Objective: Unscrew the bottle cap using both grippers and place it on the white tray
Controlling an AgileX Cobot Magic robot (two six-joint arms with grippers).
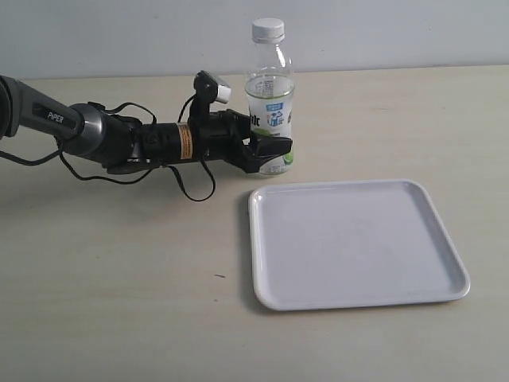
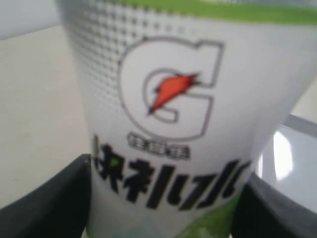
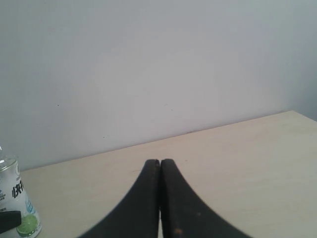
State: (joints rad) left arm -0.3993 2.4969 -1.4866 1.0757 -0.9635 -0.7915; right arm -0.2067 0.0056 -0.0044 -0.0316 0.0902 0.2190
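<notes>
The clear bottle (image 1: 270, 103) stands upright on the table behind the white tray (image 1: 358, 239), and its white ribbed cap (image 1: 268, 29) is screwed on top. My left gripper (image 1: 274, 153) comes in from the left, low, and is shut on the bottle's labelled lower part. In the left wrist view the label (image 2: 168, 99) fills the frame and a black finger (image 2: 44, 208) presses each side. My right gripper (image 3: 160, 163) is shut with nothing in it, held above the table away from the bottle (image 3: 15, 198). The exterior view does not show it.
The PiPER arm (image 1: 87, 127) and its trailing black cables (image 1: 191, 187) lie across the left of the table. The tray's far left corner (image 1: 256, 195) sits just in front of the bottle base. A pale wall (image 3: 158, 64) stands behind the table.
</notes>
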